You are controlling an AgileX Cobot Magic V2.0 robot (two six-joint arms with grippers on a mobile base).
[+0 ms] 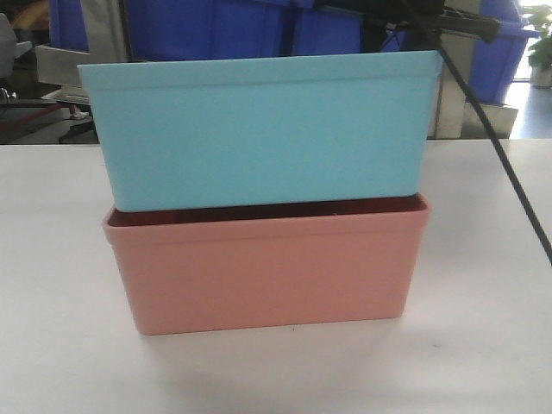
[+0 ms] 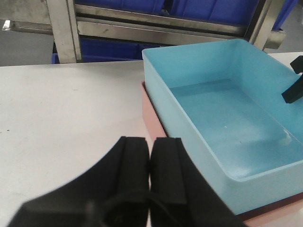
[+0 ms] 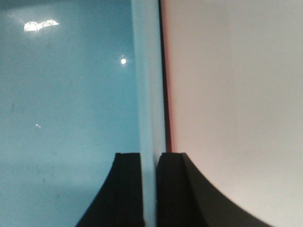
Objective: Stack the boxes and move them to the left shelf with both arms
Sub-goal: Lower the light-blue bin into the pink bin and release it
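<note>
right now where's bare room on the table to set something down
Bare table lies left of the blue bin and pink bin, in front of them, and to their right. The blue bin's floor is bare too. Crowded: its back wall, where the right jaws clamp, and behind, crates.

The upper box point(image 1: 259, 129) was a plain light sky blue with no pattern. The lower box point(image 1: 267, 276) was a plain salmon pink, darker along its inner rim. The tabletop point(image 1: 52, 259) was flat white with a faint grey cast. At twelve o'clock in the front view the crates point(image 1: 216, 26) were deep royal blue, and a black cable point(image 1: 509, 172) ran toward four o'clock. The rail point(image 2: 156, 33) was brushed silver-grey. The left gripper point(image 2: 150, 141) and right gripper point(image 3: 149, 155) were matte black. White glints point(image 3: 40, 24) spotted the blue floor at eleven o'clock in the right wrist view.
</note>
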